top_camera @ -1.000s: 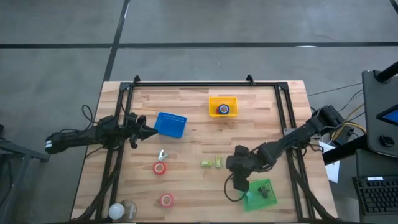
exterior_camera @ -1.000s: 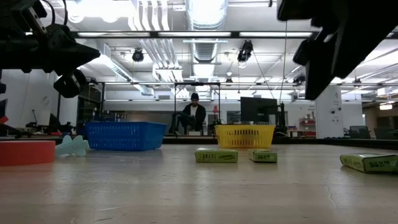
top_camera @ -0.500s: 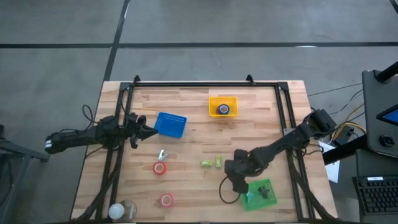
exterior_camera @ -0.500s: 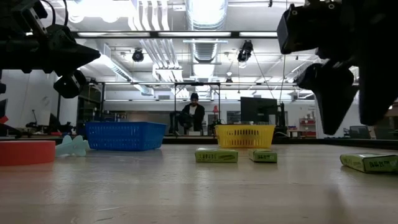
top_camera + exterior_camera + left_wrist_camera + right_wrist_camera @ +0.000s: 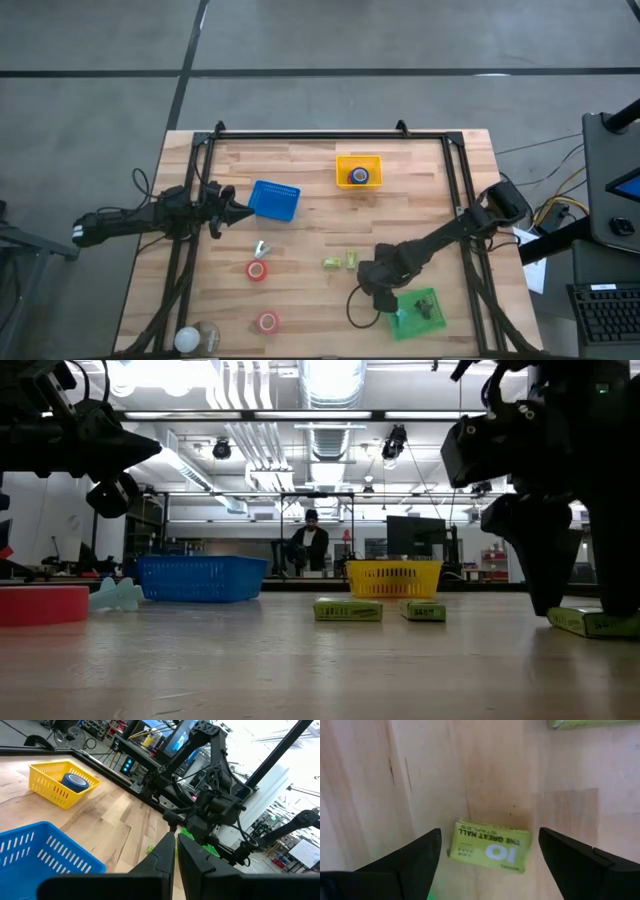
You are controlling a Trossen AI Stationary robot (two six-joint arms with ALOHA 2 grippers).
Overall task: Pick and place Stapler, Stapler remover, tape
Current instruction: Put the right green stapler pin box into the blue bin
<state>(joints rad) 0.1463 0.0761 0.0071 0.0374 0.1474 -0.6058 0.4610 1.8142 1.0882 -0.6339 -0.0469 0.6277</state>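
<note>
My right gripper point(image 5: 489, 836) is open and points down over a yellow-green staple box point(image 5: 490, 848) lying flat on the table. Its fingers stand on either side of the box, apart from it. In the high view this gripper point(image 5: 373, 292) is beside the green basket point(image 5: 420, 310). My left gripper point(image 5: 236, 211) is shut and hovers by the blue basket point(image 5: 273, 200). The blue tape point(image 5: 360, 176) lies in the yellow basket point(image 5: 358, 160). Two red tapes point(image 5: 257, 271) point(image 5: 266, 321) and the pale stapler remover point(image 5: 261, 248) lie on the table. No stapler shows.
Two more green staple boxes point(image 5: 340, 262) lie mid-table. A white ball and a clear object point(image 5: 195, 338) sit at the near left corner. A black frame point(image 5: 310, 135) runs round the table. A person point(image 5: 305, 550) sits far behind.
My right gripper has come down over the staple box beside the green basket. In the low view it has dropped close to the table.
</note>
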